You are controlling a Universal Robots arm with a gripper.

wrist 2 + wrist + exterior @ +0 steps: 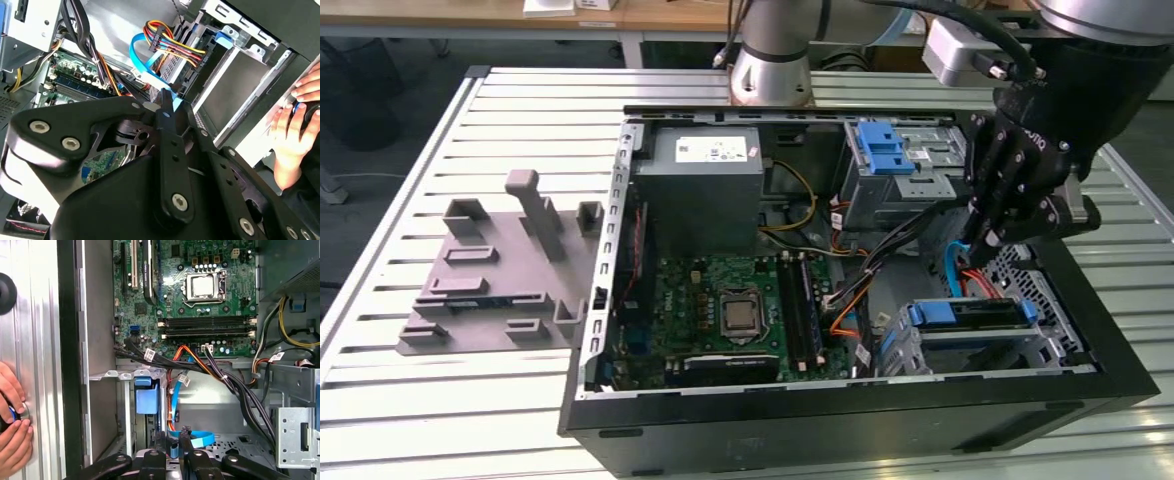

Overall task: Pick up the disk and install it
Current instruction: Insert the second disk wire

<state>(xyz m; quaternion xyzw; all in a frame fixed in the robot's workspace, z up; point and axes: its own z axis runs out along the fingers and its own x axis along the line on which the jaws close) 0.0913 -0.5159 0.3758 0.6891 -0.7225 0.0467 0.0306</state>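
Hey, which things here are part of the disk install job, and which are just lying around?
Job: gripper, disk in the drive cage.
Lying about: grey fixture plate, power-supply box, motherboard, a person's hand.

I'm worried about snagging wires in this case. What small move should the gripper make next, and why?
Probably a slight move down, toward the blue cable. The gripper is right against the blue cable and the coloured wires, and the disk with blue rails lies in the drive cage nearby; going down should let it take hold of the cable.
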